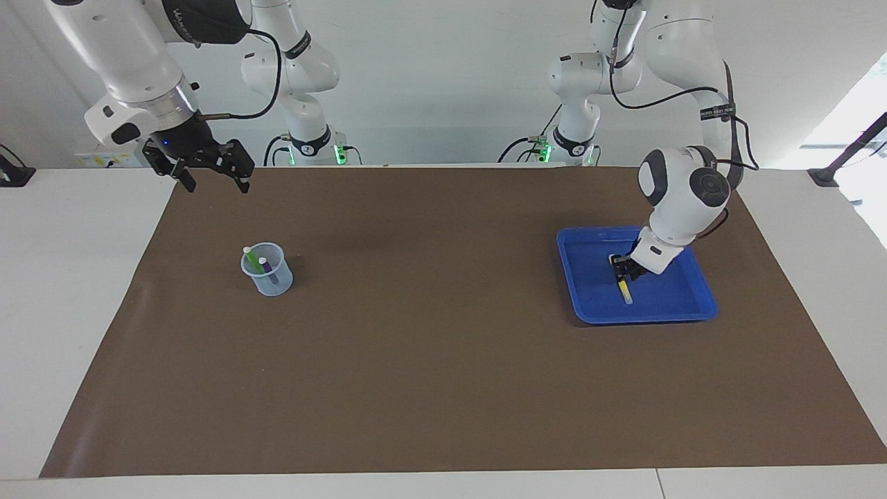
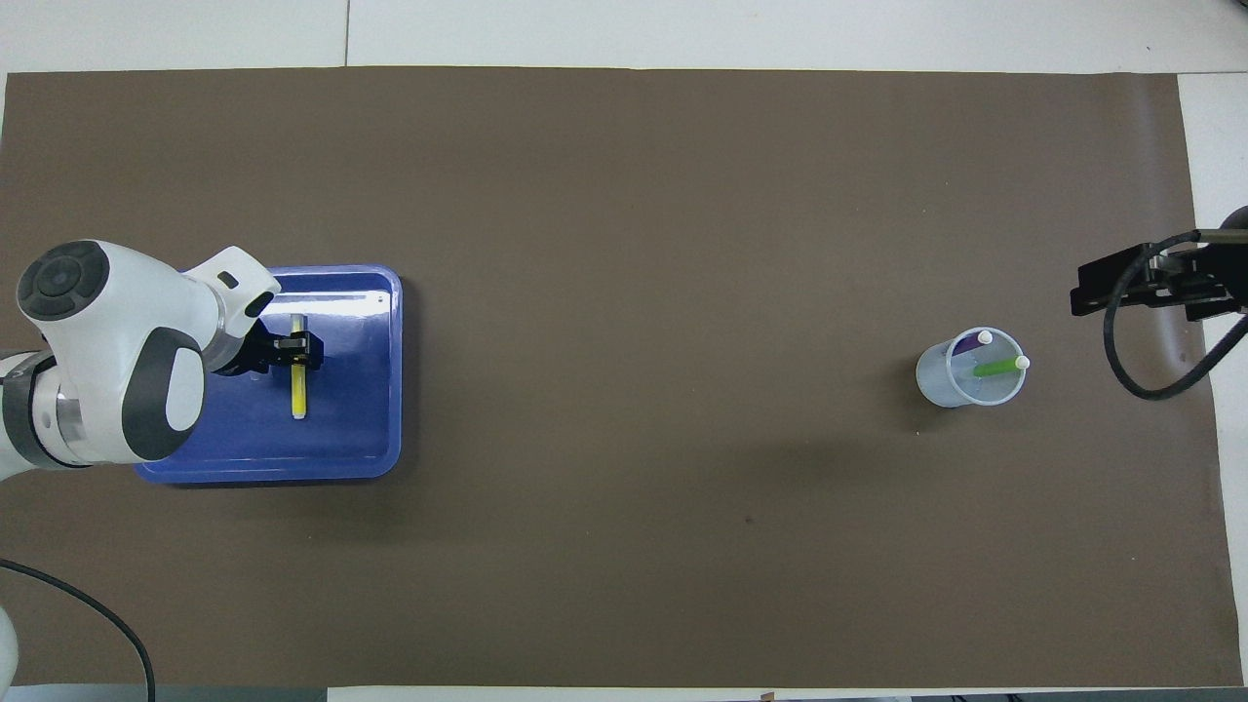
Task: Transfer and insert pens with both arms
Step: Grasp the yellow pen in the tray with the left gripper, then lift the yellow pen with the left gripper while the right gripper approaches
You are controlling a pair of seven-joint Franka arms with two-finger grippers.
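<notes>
A yellow pen [image 1: 626, 291] [image 2: 298, 390] lies flat in the blue tray [image 1: 665, 294] [image 2: 351, 429] toward the left arm's end of the table. My left gripper [image 1: 621, 272] [image 2: 298, 353] is down in the tray, open, with one fingertip on each side of the pen's middle. A green pen [image 1: 253, 260] [image 2: 996, 369] and a purple pen [image 1: 269, 272] [image 2: 970, 342] stand in a clear plastic cup [image 1: 270, 281] [image 2: 941, 380], pale ends up. My right gripper [image 1: 215, 186] [image 2: 1141, 288] hangs open and empty above the mat's edge at the right arm's end.
A brown mat [image 1: 443, 360] [image 2: 624, 244] covers most of the white table. Two smaller white arms with green-lit bases [image 1: 312, 149] stand along the robots' edge. The cup is the only thing standing between the tray and the right arm's end.
</notes>
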